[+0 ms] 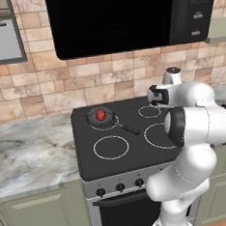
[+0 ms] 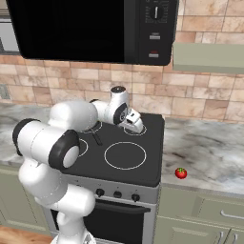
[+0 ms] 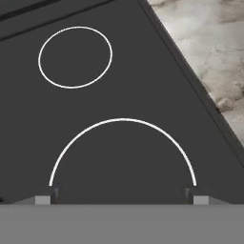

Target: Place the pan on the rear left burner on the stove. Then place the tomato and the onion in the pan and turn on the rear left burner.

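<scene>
- Pan (image 1: 101, 117) sits on the rear left burner (image 1: 104, 121) of the stove (image 1: 133, 157), handle toward 4 o'clock, a red ball — the onion (image 1: 100, 114) — inside it.
- No writing can be read on the microwave (image 1: 126, 17) overhead.
- Marble counter (image 2: 209, 152), brick wall; the tomato (image 2: 180, 173) lies on the counter at 3 o'clock of the stove.
- Gripper (image 3: 124, 193) — fingers spread wide, empty — hangs over the stove's right rings, well apart from pan and tomato.

One stove (image 1: 132, 147), four burner rings, one pan (image 1: 101, 117), one onion (image 1: 100, 115), one tomato (image 2: 180, 173), five knobs
</scene>
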You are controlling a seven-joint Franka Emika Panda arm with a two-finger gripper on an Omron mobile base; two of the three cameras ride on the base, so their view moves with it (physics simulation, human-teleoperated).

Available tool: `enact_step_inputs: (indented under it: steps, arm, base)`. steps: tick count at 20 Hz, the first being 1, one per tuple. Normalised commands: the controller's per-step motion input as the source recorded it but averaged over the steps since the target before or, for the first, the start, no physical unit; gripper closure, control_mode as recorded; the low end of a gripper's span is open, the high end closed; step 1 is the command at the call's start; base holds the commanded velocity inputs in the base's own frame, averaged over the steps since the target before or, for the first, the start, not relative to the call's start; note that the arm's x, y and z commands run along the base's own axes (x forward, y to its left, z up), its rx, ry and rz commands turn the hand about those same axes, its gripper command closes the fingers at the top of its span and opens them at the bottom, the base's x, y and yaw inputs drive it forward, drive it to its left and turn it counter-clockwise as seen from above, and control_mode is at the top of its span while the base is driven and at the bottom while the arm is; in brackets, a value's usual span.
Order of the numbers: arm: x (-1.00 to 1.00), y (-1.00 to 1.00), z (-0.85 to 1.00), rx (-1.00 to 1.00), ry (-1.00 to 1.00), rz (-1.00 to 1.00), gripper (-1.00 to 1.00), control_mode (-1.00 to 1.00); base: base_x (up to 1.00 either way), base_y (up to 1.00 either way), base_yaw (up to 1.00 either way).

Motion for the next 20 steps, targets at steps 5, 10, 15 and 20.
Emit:
enact_step_inputs:
  steps: [5,10,15,20]
  arm:
    - [-0.29,-0.72,0.00,0.00,0.09,-0.08,-1.00,-1.00]
    - [-0.41,-0.73,0.00,0.00,0.07,-0.08,-1.00,-1.00]
    - [-0.36,-0.66,-0.05,0.00,0.05,-0.05,-1.00,-1.00]
    - [-0.25,-0.55,-0.04,0.00,0.04,-0.01,-1.00,-1.00]
  base:
    - [0.00,0.00,0.00]
    - [0.00,0.00,0.00]
    - [0.00,0.00,0.00]
    - [0.00,0.00,0.00]
